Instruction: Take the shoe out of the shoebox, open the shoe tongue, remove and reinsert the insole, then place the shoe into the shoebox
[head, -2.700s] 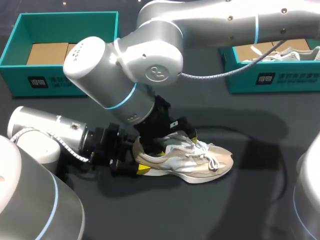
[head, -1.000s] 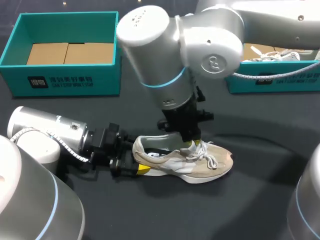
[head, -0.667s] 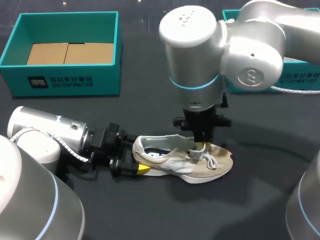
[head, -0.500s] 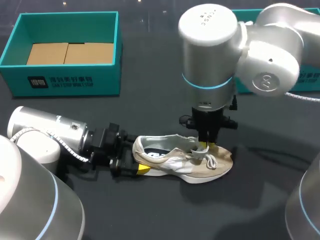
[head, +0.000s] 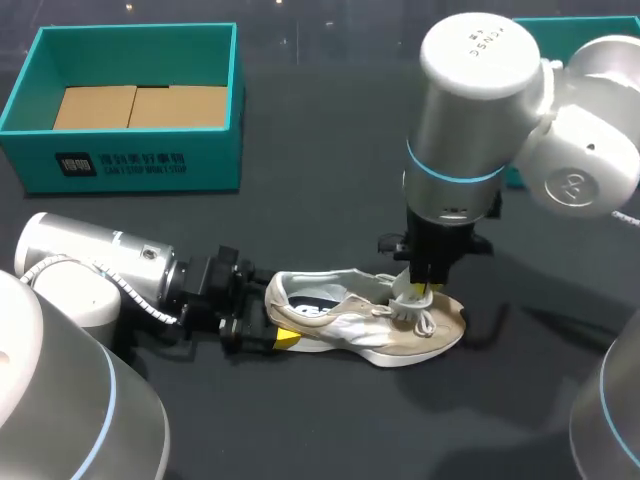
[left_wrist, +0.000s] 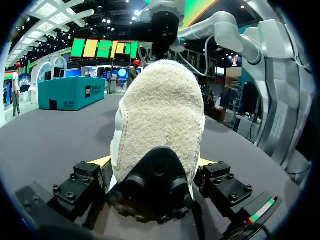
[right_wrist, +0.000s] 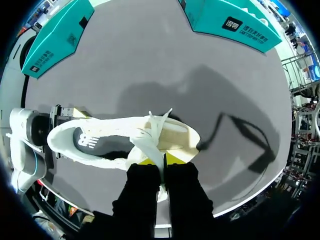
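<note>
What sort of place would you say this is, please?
Probably a robot shoe-handling workstation: a dark table carries a teal shoebox, and the left arm and right arm hold one shoe.

On the table (head: 320, 430), shoe (head: 365, 325) lies before shoebox (head: 150, 160).

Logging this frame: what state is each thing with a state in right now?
left gripper: shut on the shoe's heel.
right gripper: shut on the shoe tongue.
shoe: unboxed, upright on its sole on the table.
shoe tongue: pinched and lifted.
insole: inside the shoe.
shoebox: open, no shoe in it.
</note>
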